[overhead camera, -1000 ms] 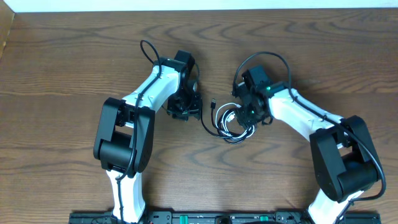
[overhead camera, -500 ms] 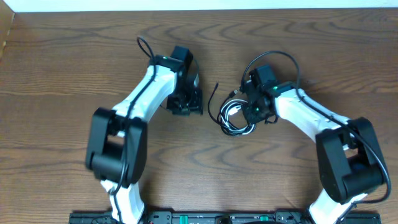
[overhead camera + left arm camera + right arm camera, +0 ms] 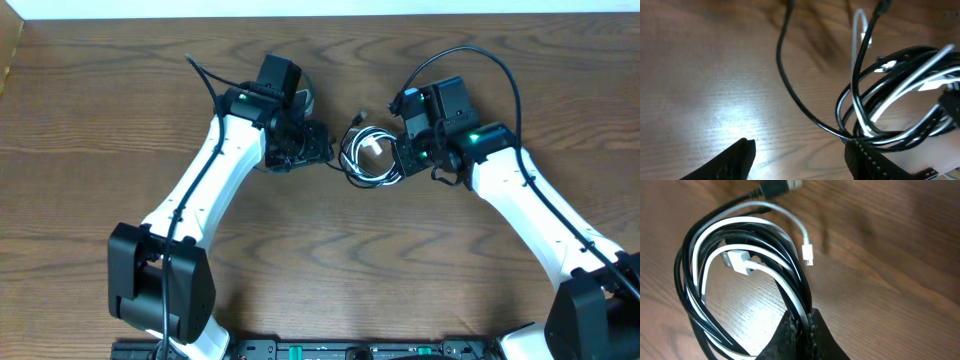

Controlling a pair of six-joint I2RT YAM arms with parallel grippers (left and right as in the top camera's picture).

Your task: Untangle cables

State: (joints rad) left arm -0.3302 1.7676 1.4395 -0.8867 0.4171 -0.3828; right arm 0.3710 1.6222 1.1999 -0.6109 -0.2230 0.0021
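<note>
**Cables (image 3: 371, 160) sit in one loose coil, nipped at one side**

The cables hang above the desk (image 3: 120, 90), touching the right end effector (image 3: 402, 160) on the side that faces the other arm. That end effector is pressed together. In its wrist view the black cable (image 3: 682, 280) and the white cable (image 3: 772, 284) both run into the seam between its fingers (image 3: 817, 335), so it looks to be pinching strands of both. The left end effector (image 3: 322, 155) waits just past the coil from the right one, with its fingers spread and nothing between them, though a black strand passes close to one of them.

These cords look light, thin and limp. I'd expect them to sag rather than keep a shape, and the smooth jackets to slide through a slack pinch. A tug mid-coil would probably drag the whole bunch. A free end seems the better hold, either the flat white plug (image 3: 737, 262) lying inside the loop or the small white plug (image 3: 808, 256) just outside it.

The coil is a flattened oval, with its long axis running straight out from the right end effector's pinch. At the end farthest from that pinch, the black cable's free tail (image 3: 795, 100) leaves the loop and curves away above bare wood.
</note>
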